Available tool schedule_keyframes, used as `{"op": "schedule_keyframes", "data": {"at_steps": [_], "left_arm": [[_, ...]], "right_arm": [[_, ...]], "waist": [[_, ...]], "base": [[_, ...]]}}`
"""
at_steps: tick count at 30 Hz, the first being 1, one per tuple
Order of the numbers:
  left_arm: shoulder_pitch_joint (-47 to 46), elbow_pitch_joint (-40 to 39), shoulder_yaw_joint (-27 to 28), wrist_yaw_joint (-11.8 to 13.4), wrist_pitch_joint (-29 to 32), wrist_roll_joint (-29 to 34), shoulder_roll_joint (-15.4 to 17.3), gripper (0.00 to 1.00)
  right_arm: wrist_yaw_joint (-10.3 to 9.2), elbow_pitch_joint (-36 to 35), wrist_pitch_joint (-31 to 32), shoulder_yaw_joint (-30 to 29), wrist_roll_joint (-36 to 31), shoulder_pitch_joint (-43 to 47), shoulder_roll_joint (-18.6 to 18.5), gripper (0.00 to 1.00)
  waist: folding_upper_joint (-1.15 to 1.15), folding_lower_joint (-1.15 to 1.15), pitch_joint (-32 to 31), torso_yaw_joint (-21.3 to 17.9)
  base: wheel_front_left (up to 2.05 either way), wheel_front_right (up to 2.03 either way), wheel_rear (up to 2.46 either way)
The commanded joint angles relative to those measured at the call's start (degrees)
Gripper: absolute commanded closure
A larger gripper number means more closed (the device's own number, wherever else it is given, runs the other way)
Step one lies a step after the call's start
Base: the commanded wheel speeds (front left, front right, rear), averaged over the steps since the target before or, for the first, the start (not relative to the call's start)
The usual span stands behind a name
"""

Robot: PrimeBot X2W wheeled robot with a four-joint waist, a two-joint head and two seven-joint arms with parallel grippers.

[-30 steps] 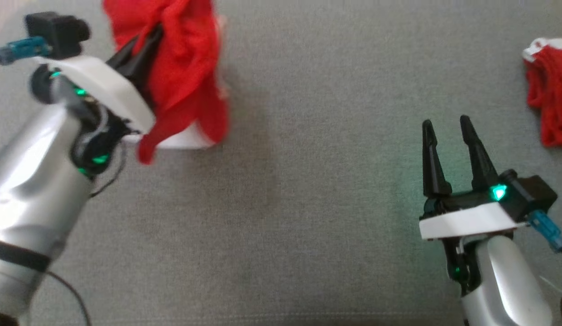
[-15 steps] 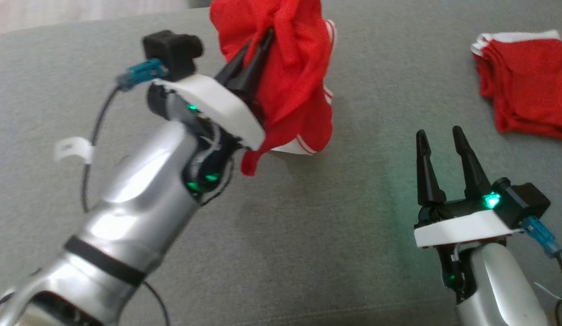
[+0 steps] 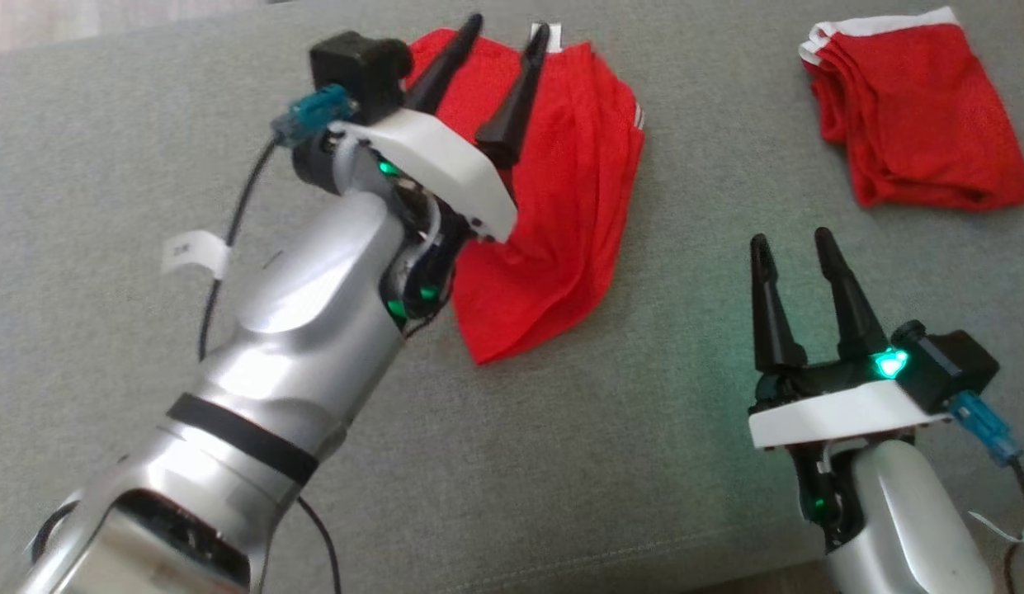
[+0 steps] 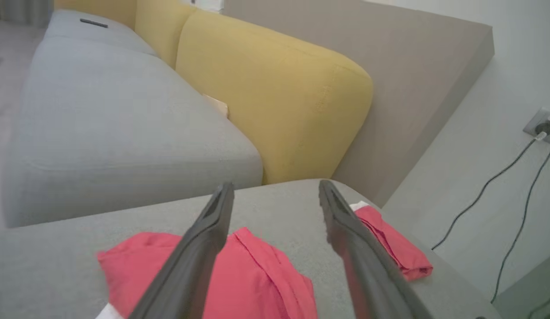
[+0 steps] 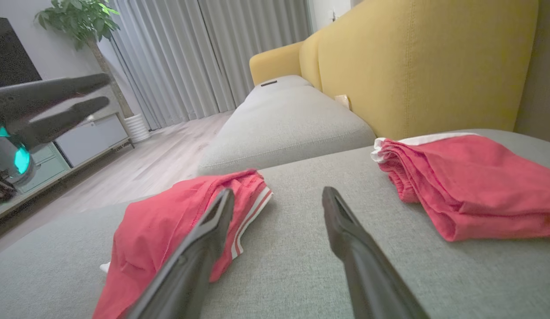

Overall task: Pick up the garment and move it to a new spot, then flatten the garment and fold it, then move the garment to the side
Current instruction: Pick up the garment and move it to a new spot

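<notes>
Judging relocation done, flattening next: calls for pinching two opposite edges and drawing outward. Lying crumpled well left of the folded red pile (image 3: 908, 124), garment (image 3: 561, 223): thin red knit, white-striped trim, soft ridges, on nubby grey cushion (image 3: 644, 454). Left end effector (image 3: 509, 23) spread apart, empty, hovering above; right end effector (image 3: 790, 239) apart too, nearer the pile.

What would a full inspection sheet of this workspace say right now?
Surface: grey cushion, soft, bare in the middle.
Job's things: red garment lies rumpled at upper left; folded pile sits far right.
Clutter: nothing seen.
Grippers: left gripper open, empty, raised over the garment; right gripper open, empty.
Cables: black cable with white tag beside the left arm; wall cables run to a socket.
Surroundings: yellow sofa back, curtains, plant.
</notes>
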Motion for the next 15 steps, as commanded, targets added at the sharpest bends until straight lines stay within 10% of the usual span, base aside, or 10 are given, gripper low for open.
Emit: {"op": "schedule_keyframes", "data": {"at_steps": [1, 15], "left_arm": [[-2.03, -1.93, 4.20, -0.23, -0.67, 1.78, 0.95, 0.00], [18.78, -15.51, 21.54, -1.18, -0.70, 16.77, 10.01, 0.00]], "right_arm": [[-0.05, -1.56, -0.61, 0.57, -0.10, -1.61, -0.16, 0.00], [-0.05, -0.67, -0.61, -2.68, -2.17, 0.19, -0.16, 0.00]], "waist": [[0.00, 0.00, -0.59, 0.94], [0.00, 0.00, -5.66, 7.72]], "base": [[0.00, 0.00, 0.00], [0.00, 0.00, 0.00]]}}
